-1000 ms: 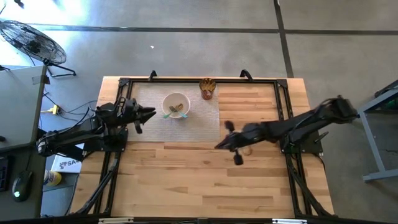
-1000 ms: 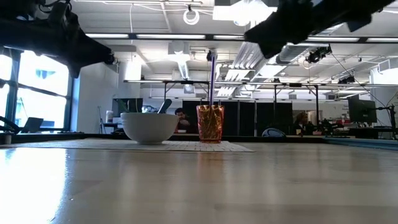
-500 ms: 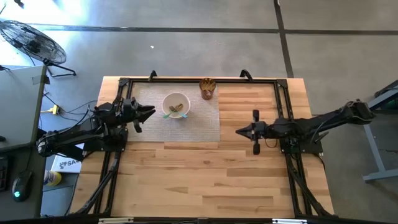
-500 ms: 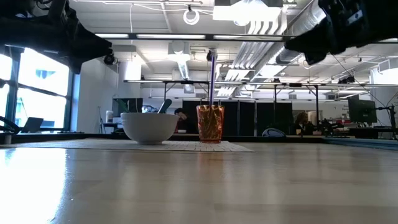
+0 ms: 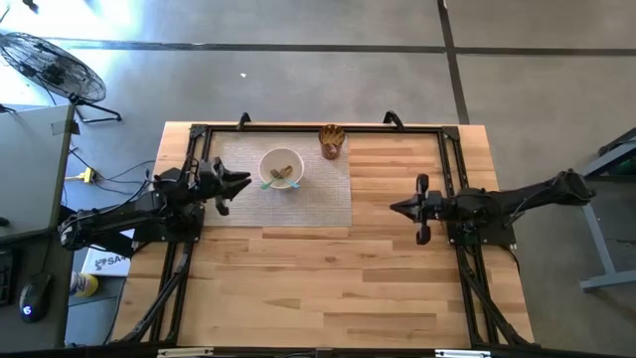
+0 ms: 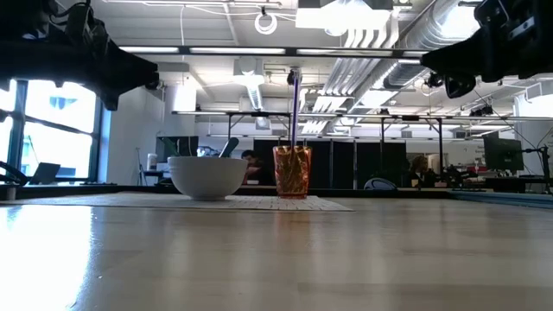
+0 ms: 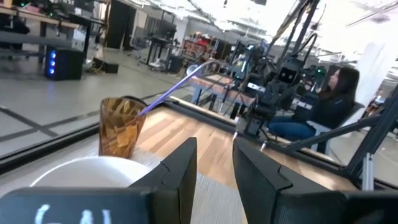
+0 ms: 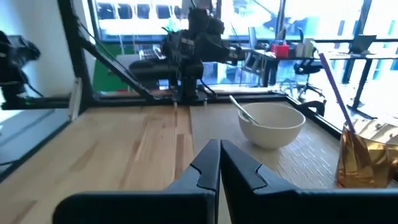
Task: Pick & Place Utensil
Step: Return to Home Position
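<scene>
Right arm (image 5: 497, 206) has drawn back to the desk's (image 5: 328, 288) right edge, jaws pressed together, empty. Left arm (image 5: 139, 206) waits near the bowl (image 5: 281, 168), jaws spread. Homing step in hand; next, fold fully clear.

a pale woven mat (image 5: 323, 194) is lying on the far left part of the wooden table (image 5: 328, 278). off the table's far left corner a floor fan (image 5: 55, 68) is standing on the grey concrete. nearer, a grey desk (image 5: 30, 169) is filling the left edge, and nearer still a computer mouse (image 5: 35, 295) is sitting on a dark surface. in the room beyond, a person (image 7: 329, 99) in dark clothing is sitting at a workstation.
</scene>
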You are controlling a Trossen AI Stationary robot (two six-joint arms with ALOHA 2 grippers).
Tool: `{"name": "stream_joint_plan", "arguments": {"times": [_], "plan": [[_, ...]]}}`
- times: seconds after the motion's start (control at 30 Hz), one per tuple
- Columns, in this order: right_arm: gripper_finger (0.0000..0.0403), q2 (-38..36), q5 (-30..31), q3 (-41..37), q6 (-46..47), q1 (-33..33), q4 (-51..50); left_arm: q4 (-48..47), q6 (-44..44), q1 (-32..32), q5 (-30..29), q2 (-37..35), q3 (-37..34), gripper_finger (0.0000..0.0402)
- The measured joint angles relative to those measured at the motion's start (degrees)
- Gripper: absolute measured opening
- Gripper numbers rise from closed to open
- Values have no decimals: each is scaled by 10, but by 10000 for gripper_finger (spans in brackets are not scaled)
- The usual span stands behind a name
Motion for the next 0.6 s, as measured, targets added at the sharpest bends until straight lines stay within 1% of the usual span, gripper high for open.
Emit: {"name": "stream_joint_plan", "arguments": {"times": [0.13,0.4,0.5,0.6], "plan": [[6,-72,-10,-23,4,0,-31,1,0,0,-2,0,-2,101],[3,-201,-14,-25,11,0,-139,1,0,0,-4,0,-2,101],[5,-228,-38,-25,11,0,-157,1,1,0,-4,0,-2,101],[4,-246,-76,-37,11,0,-148,1,1,0,-4,0,-2,101]]}}
